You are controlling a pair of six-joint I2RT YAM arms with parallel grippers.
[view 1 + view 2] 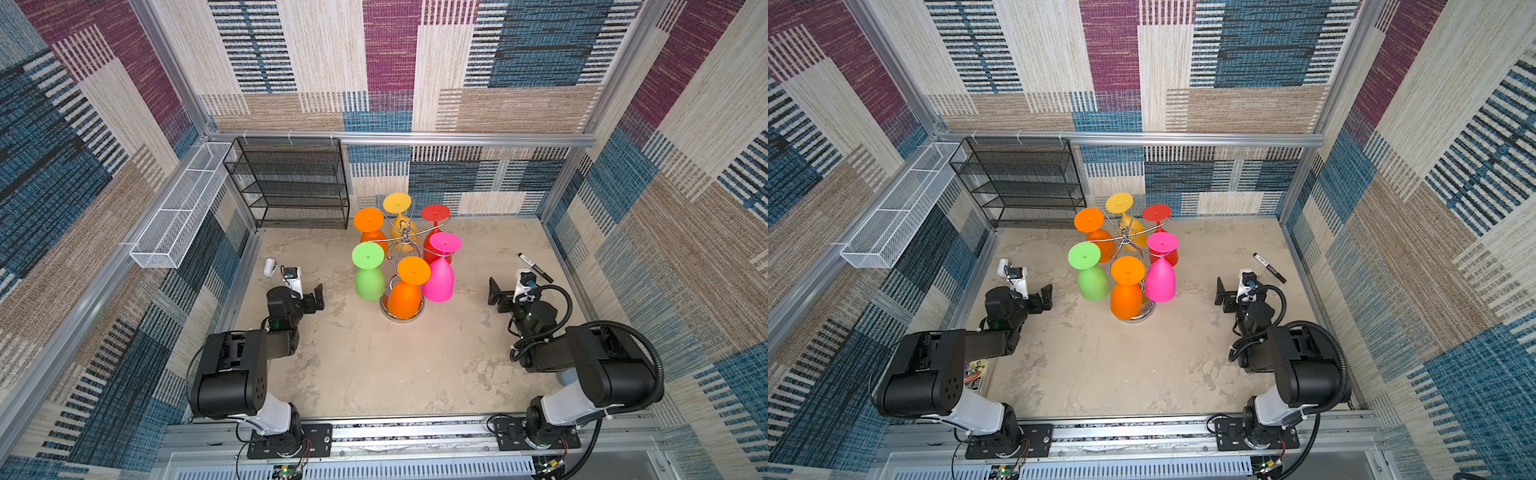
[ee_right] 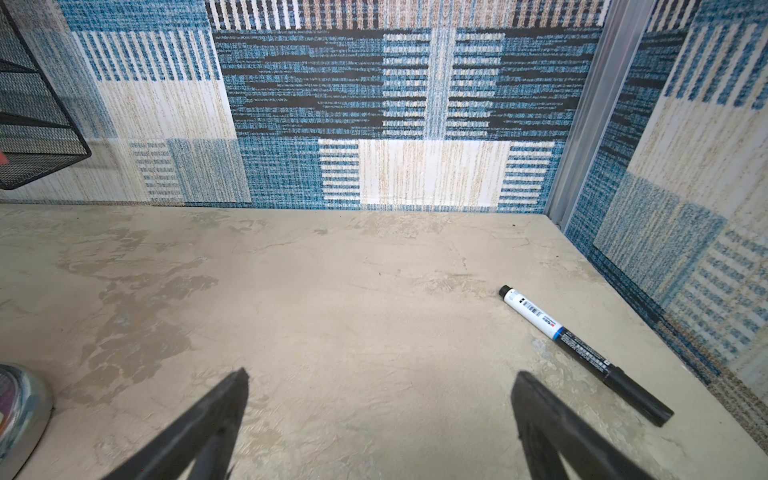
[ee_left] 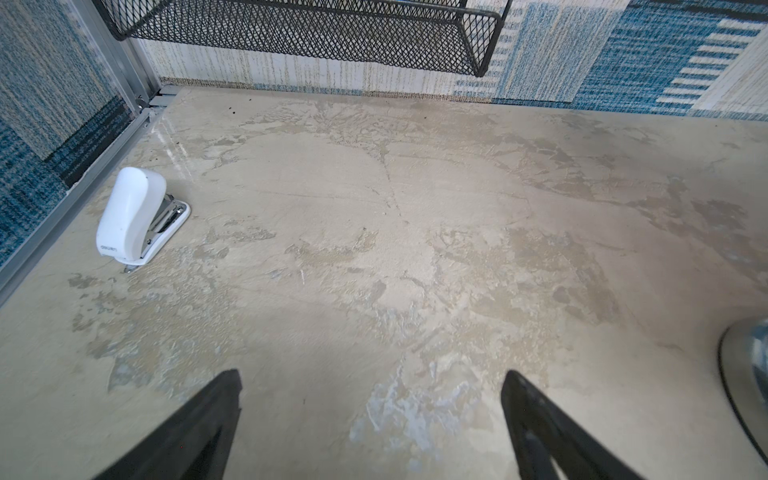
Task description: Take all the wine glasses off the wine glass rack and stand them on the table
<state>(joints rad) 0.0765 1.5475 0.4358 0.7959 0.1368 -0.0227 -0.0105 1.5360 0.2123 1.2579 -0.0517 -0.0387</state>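
Observation:
The wine glass rack (image 1: 402,237) (image 1: 1124,240), a chrome wire stand on a round mirrored base, stands mid-table in both top views. Several coloured wine glasses hang upside down from its arms: a front orange one (image 1: 405,297), a green one (image 1: 369,283), a pink one (image 1: 439,281), with red, yellow and orange ones behind. My left gripper (image 1: 316,298) (image 3: 372,382) is open and empty, left of the rack. My right gripper (image 1: 496,296) (image 2: 380,380) is open and empty to its right. Only the base's edge (image 3: 744,374) (image 2: 20,415) shows in the wrist views.
A white stapler (image 1: 270,267) (image 3: 133,216) lies by the left wall, beyond my left gripper. A black-and-white marker (image 1: 536,267) (image 2: 582,349) lies near the right wall. A black mesh shelf (image 1: 291,183) hangs at the back left, and a white mesh basket (image 1: 183,208) on the left wall.

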